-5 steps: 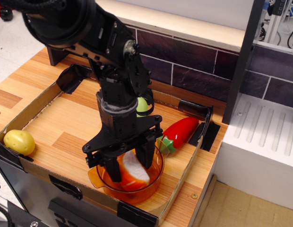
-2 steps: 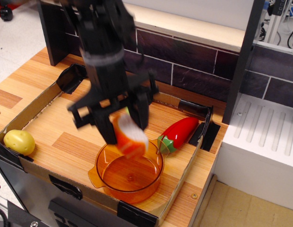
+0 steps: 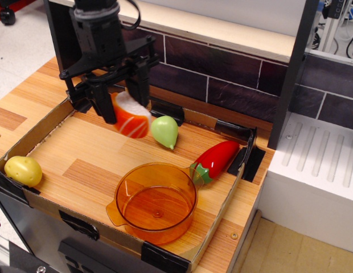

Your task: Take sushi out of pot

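Note:
My gripper [image 3: 124, 101] is shut on the sushi [image 3: 132, 118], an orange salmon layer with a white rice block, and holds it in the air over the back of the tray, up and to the left of the pot. The pot [image 3: 156, 203], a round transparent orange one with small side handles, stands empty near the tray's front edge. One finger [image 3: 104, 102] is to the left of the sushi and the other is to its right.
A cardboard-edged tray [image 3: 54, 177] holds everything. A green pear-like toy [image 3: 165, 131] lies just right of the held sushi. A red pepper [image 3: 214, 160] lies right of the pot. A yellow potato [image 3: 23, 170] sits at the tray's front left corner. A dark tiled wall [image 3: 233, 74] runs behind.
The gripper lifted the sushi out of the pot and carried it up, back and to the left. The pot now stands empty. The green toy, hidden before by the arm, is uncovered.

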`<state>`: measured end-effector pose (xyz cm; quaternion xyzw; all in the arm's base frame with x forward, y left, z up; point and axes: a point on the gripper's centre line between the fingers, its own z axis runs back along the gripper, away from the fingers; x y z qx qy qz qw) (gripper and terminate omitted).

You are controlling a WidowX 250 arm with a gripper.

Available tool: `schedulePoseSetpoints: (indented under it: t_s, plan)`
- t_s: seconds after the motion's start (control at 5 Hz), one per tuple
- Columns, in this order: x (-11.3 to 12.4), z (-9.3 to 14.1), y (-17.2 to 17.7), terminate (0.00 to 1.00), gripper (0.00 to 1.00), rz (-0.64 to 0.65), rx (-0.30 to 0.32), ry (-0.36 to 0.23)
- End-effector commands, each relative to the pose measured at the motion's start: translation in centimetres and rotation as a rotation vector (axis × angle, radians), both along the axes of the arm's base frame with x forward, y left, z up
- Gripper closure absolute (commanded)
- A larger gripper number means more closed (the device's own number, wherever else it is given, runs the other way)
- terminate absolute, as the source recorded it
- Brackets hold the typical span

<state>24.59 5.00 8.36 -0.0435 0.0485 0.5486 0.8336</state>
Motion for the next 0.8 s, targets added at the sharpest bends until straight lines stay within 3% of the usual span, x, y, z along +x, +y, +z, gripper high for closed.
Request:
schedulePoseSetpoints:
  t_s: [0.0, 0.2, 0.6]
  plan:
    - [2.2, -3.3, 2.9, 0.0, 1.0, -0.119, 0.152, -0.05]
    - [0.4, -5.0, 2.0, 0.0, 1.0, -0.3, 0.188, -0.055]
    - [-3.9, -5.2, 0.5, 0.0, 1.0, -0.41, 0.188, -0.033]
